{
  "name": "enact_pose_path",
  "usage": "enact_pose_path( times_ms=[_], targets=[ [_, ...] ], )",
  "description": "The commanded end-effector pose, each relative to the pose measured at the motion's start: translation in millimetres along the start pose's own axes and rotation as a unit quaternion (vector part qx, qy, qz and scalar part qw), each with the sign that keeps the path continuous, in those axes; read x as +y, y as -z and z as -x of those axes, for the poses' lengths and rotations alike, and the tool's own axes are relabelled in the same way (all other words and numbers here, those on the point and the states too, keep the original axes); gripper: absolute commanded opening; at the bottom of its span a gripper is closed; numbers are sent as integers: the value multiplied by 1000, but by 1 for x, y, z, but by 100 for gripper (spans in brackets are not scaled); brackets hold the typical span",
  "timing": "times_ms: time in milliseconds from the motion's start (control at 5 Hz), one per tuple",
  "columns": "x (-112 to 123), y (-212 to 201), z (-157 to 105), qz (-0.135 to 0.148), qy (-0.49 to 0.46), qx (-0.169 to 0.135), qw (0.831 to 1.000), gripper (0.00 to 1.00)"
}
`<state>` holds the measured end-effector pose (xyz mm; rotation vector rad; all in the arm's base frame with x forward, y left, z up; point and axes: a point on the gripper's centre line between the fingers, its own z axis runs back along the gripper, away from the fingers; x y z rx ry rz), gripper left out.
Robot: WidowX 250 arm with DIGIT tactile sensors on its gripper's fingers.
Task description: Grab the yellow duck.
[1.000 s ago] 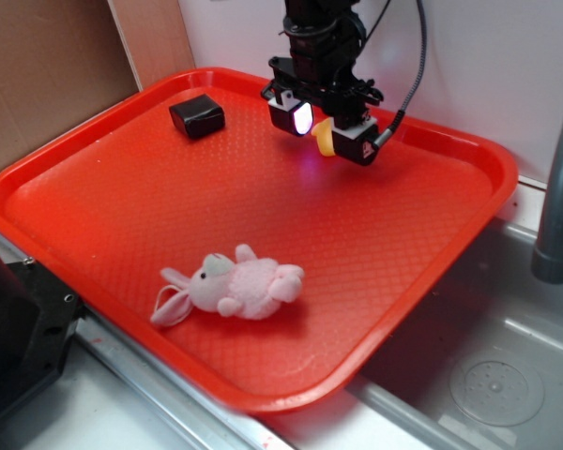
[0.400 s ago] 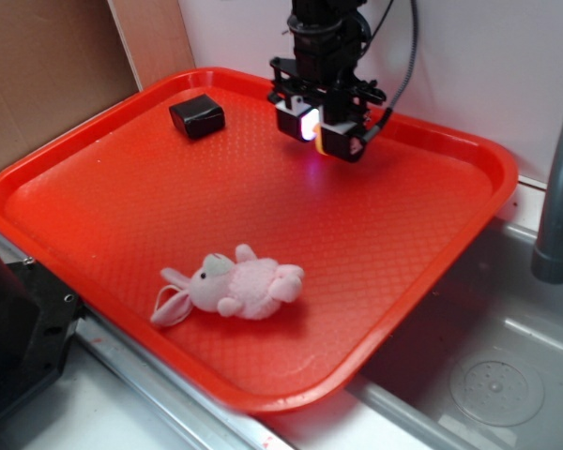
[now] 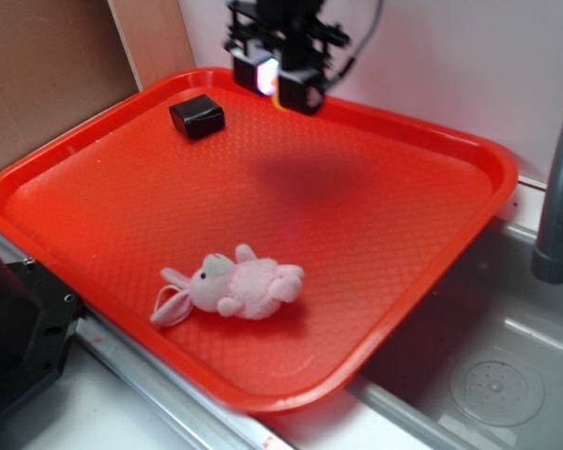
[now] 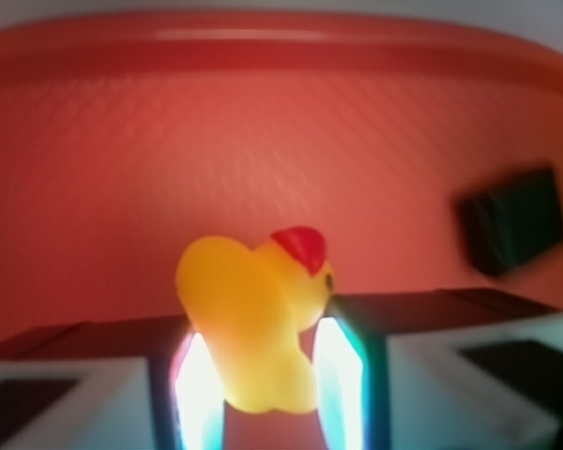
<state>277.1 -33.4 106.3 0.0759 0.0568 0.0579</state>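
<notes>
The yellow duck [image 4: 253, 319], with a red-orange beak, is pinched between the two glowing pads [image 4: 199, 394] of my gripper [image 4: 263, 380]. The gripper is shut on it. In the exterior view the gripper [image 3: 274, 82] hangs above the far edge of the red tray [image 3: 450, 141], clear of its surface and just right of the small black block [image 3: 197, 116]. There the fingers hide nearly all of the duck. A dark shadow lies on the tray below the gripper.
A pink plush rabbit [image 3: 235, 286] lies on the near part of the tray. The black block [image 4: 514, 220] sits at the right of the wrist view. A grey sink [image 3: 488, 375] and a faucet pipe [image 3: 558, 187] are right of the tray. A brown board stands at the back left.
The gripper closed on the duck, then rose from the tray and moved left toward the far edge, carrying the duck. The rabbit and block have not moved.
</notes>
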Motion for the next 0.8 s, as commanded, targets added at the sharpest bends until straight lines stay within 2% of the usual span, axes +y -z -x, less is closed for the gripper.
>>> enact_pose_path(
  times_ms=[0, 200, 400, 600],
  targets=[
    [16, -47, 57, 40, -26, -43, 998, 0],
    [26, -59, 94, 62, -38, -58, 996, 0],
    [24, -61, 110, 52, -47, -76, 995, 0],
    [22, -57, 105, 60, -28, -78, 995, 0]
  ],
)
